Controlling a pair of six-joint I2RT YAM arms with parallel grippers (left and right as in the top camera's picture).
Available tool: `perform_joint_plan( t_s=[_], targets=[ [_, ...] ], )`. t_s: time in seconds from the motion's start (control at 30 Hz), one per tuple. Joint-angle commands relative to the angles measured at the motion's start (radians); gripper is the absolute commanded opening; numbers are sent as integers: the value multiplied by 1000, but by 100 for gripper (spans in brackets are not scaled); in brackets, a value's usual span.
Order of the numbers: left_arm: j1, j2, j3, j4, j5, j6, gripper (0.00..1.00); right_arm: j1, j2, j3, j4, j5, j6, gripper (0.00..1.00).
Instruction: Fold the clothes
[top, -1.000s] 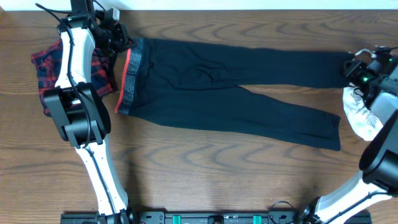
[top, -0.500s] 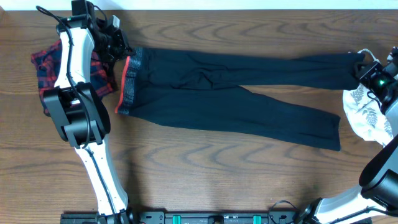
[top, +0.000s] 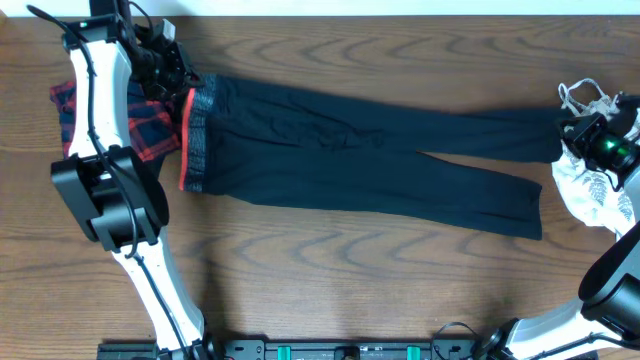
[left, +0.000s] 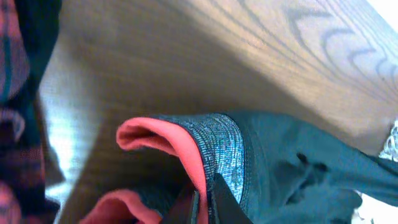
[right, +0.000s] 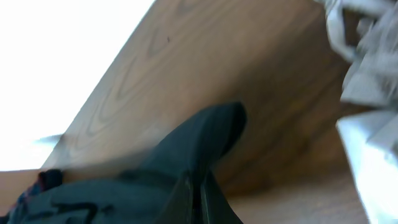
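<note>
While the long black leggings (top: 350, 150) are held up by their far edge over the wooden table (top: 350, 270), I see the left gripper (top: 180, 78) clenched on their grey-and-coral waistband (top: 195, 135), the right gripper (top: 572, 128) clenched on the far leg's cuff (right: 217, 124).

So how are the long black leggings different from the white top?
The leggings are black with a grey-and-red waistband; the white top has a leafy print. The leggings are held stretched long over the table; the top sits bunched at the right edge. The left claw and right claw pinch the leggings' ends; nothing holds the top. Both are soft clothes.
</note>
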Motion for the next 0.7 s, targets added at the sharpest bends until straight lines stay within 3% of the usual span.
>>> perform_joint_plan(
  t_s=[0.0, 0.17, 0.67],
  targets=[
    [8, -23, 14, -54, -41, 13, 6, -11, -25, -2, -40, -33, -16, 1],
    [8, -23, 13, -107, -169, 13, 6, -12, -25, -2, -84, -33, -46, 1],
    [5, -23, 13, -208, -189, 31, 6, -35, -25, -2, -164, -70, -92, 1]
  ],
)
